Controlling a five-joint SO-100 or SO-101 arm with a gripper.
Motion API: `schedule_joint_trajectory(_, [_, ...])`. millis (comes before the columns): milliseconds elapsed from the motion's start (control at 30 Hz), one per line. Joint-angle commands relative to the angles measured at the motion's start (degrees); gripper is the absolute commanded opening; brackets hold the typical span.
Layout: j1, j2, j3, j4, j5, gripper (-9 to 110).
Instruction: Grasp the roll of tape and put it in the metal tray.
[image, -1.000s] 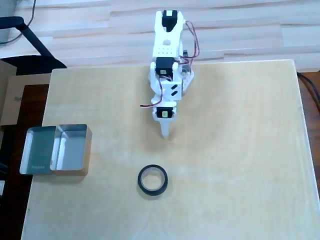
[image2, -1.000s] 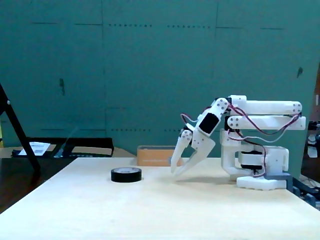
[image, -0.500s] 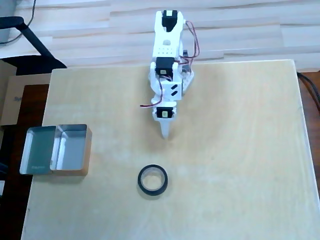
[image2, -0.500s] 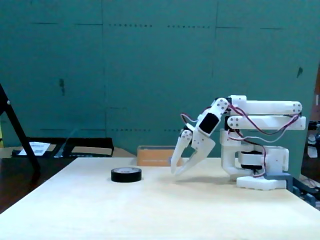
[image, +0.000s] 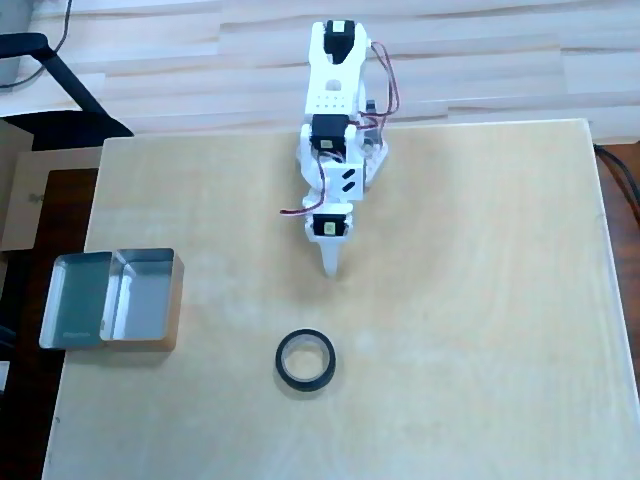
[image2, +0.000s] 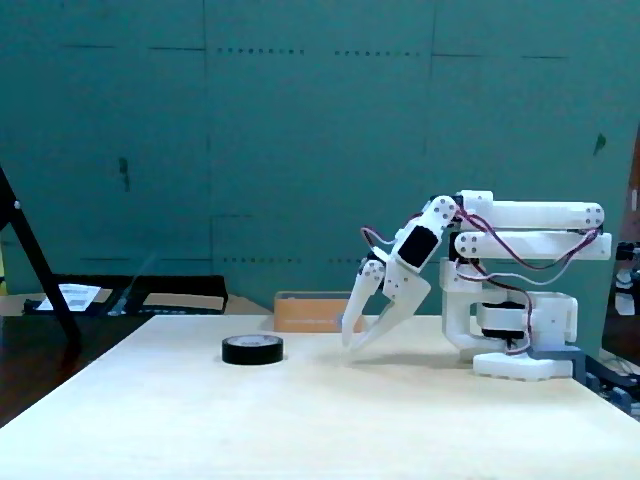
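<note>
The roll of tape (image: 282, 368) is a small black ring lying flat on the pale table, in the lower middle of the overhead view. In the fixed view it (image2: 252, 349) lies left of the arm. The metal tray (image: 80, 300) is shiny and sits at the table's left edge in the overhead view. In the fixed view it shows as a low tan box (image2: 308, 312) behind the tape. My gripper (image: 330, 268) points down at the table, shut and empty, a short way from the tape. In the fixed view it (image2: 348, 340) has its tips close to the surface.
The white arm's base (image2: 520, 345) stands at the table's far edge in the overhead view. A black stand leg (image2: 40, 270) and dark furniture lie past the table's left side.
</note>
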Motion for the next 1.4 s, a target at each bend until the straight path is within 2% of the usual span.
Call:
schedule_joint_trajectory(0, [0.35, 16.35, 0.53, -0.44, -0.18, 0])
schedule_joint_trajectory(867, [-0.44, 16.35, -0.26, -0.09, -0.09, 0])
schedule_joint_trajectory(1000, [-0.35, 16.0, -6.24, 5.01, 0.35, 0])
schedule_joint_trajectory(1133, [-0.35, 16.08, -17.23, 14.15, 7.03, 0])
schedule_joint_trajectory(1267, [-0.26, 16.26, -24.61, 13.45, 10.63, 0])
schedule_joint_trajectory(1367, [-0.18, 15.47, -30.59, 8.44, 11.87, 0])
